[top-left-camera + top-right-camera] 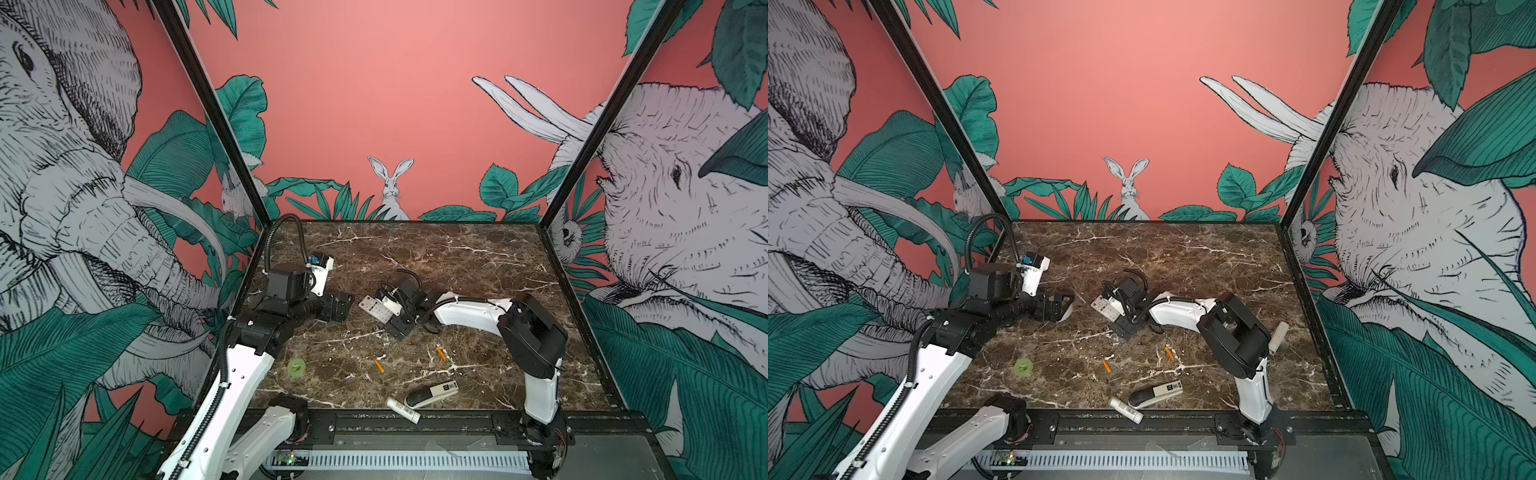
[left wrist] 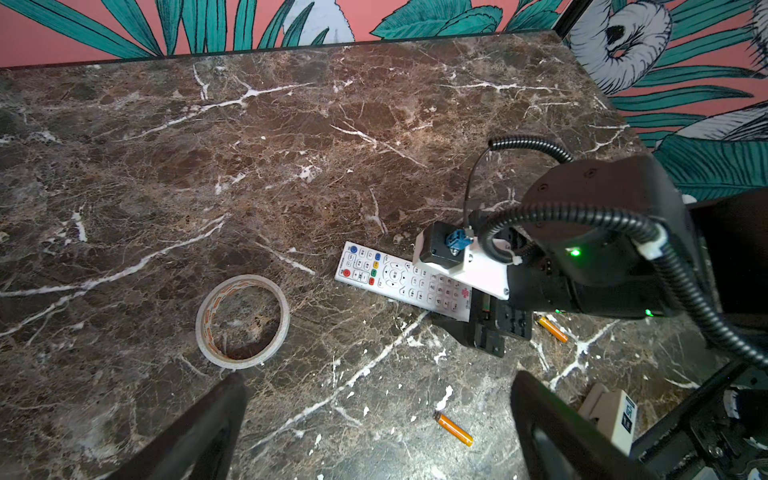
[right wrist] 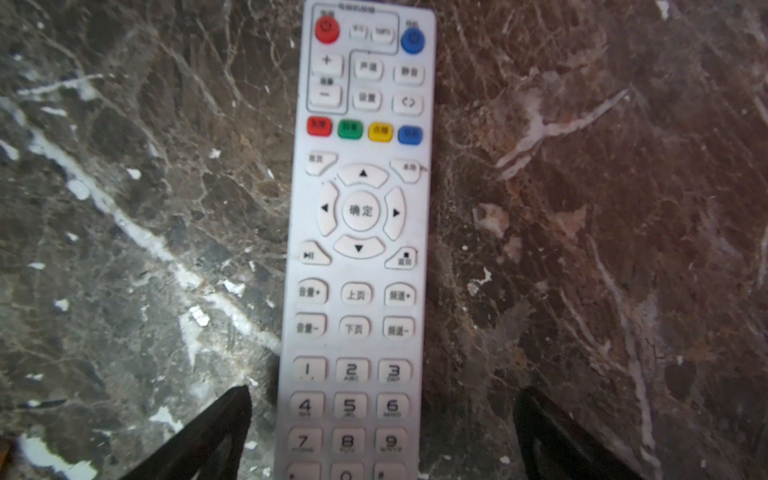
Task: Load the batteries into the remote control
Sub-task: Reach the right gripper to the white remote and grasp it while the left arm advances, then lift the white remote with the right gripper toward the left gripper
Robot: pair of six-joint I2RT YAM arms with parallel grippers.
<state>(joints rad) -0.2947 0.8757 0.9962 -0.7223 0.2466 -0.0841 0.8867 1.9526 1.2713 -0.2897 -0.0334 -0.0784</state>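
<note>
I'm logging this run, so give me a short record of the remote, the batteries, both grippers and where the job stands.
remote: flat on the table, buttons up
batteries: two, loose on the table, apart from the remote
right gripper: open, jaws either side of the remote's number-key end, not gripping
left gripper: open, empty, beside a tape roll
job: no battery loaded yet

Left arm (image 1: 245,374), right arm (image 1: 469,311): white links, black joint housings, black corrugated conduit (image 2: 690,291) secured by white ties. Left gripper (image 2: 378,376): black fingers (image 2: 199,432). Green LEDs (image 2: 574,252) on right wrist.
</note>
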